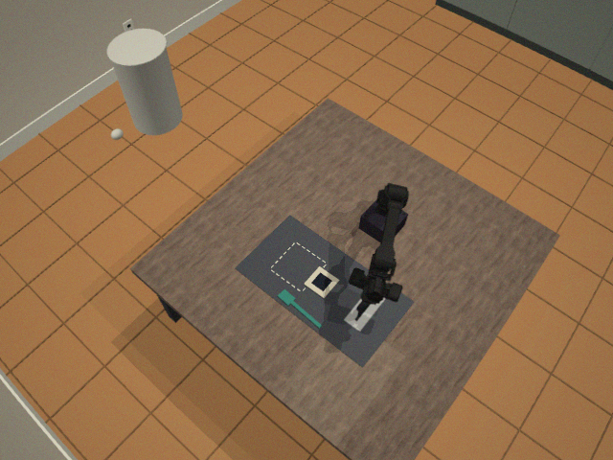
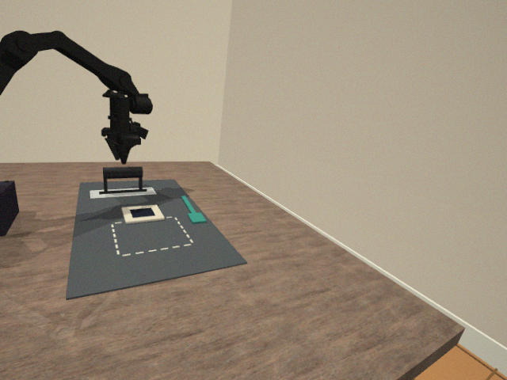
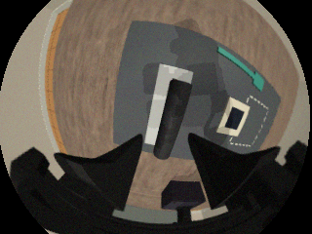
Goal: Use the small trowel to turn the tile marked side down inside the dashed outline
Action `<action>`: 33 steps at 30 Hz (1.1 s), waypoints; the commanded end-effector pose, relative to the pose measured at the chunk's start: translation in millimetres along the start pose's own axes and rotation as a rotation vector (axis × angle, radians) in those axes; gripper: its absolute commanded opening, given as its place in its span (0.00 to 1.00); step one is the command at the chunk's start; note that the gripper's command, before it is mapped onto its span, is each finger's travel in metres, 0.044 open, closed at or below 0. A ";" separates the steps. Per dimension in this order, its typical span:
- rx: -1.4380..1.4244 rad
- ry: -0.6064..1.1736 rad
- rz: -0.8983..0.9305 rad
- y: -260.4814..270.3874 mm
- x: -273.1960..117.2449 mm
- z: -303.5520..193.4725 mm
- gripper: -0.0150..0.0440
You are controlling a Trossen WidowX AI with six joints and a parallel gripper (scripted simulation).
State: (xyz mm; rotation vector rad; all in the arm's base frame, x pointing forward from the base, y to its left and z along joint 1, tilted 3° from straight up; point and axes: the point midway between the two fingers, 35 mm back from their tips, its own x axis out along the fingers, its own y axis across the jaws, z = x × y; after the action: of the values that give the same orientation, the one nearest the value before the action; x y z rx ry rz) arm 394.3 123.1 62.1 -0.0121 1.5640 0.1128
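The trowel (image 1: 351,319) (image 2: 123,172) (image 3: 175,117), a pale flat blade with a raised black bar handle, stands on the dark mat (image 1: 264,255) (image 2: 92,271) (image 3: 131,63). My gripper (image 1: 374,297) (image 2: 120,161) (image 3: 166,136) is open and empty, pointing down above the handle. In the wrist view the handle's near end shows between the fingertips, which stand on either side. The square cream tile (image 1: 322,281) (image 2: 142,212) (image 3: 235,117) lies flat, its dark marked side up. It covers the middle of one side of the dashed outline (image 1: 296,242) and lies mostly outside it.
A green paddle-shaped tool (image 1: 285,297) (image 2: 196,217) (image 3: 258,81) lies flat near the mat's long edge, beside the tile and outline. A dark box (image 1: 380,223) (image 2: 6,208) (image 3: 182,194) stands on the wooden table (image 1: 238,213) (image 2: 286,294) at the arm's base.
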 end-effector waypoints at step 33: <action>0.241 -0.003 -0.003 -9.4 34.4 4.8 0.71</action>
State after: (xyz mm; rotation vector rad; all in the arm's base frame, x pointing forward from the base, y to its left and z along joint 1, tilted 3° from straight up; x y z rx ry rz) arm 399.5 116.4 31.7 0.1708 1.5690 -0.0721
